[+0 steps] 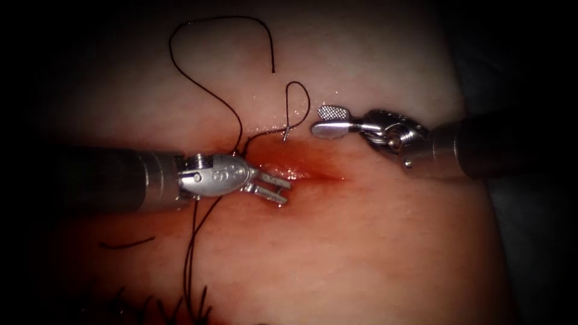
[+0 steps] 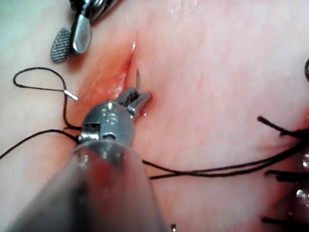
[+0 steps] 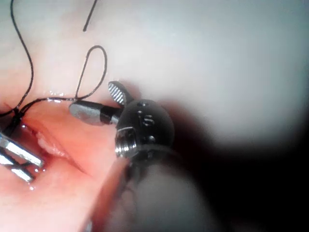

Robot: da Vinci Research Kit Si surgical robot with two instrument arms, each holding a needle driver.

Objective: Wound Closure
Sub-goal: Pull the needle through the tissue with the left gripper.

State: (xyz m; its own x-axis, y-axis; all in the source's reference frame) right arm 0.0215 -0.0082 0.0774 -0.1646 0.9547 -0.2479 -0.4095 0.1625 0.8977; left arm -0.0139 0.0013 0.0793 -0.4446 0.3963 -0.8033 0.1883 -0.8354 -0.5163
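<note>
The cut (image 1: 316, 173) in the tissue (image 1: 373, 241) is wet with red fluid. My left tool (image 1: 278, 186) hovers over its left end with jaws open, holding nothing. The needle is in the tissue. Its tip (image 2: 138, 79) pokes up right beside the left tool's jaws (image 2: 136, 100). Its shiny tail (image 1: 285, 135) sticks out just above the cut, with a small loop of thread (image 1: 298, 96) attached. My right tool (image 1: 328, 120) is above the cut, close to the right of that tail, jaws open and empty.
Long dark thread (image 1: 205, 90) curls over the upper tissue and runs down under the left tool's shaft. A short cut piece of thread (image 1: 126, 244) lies at lower left. Ends of earlier stitches (image 1: 159, 307) stand along the bottom edge.
</note>
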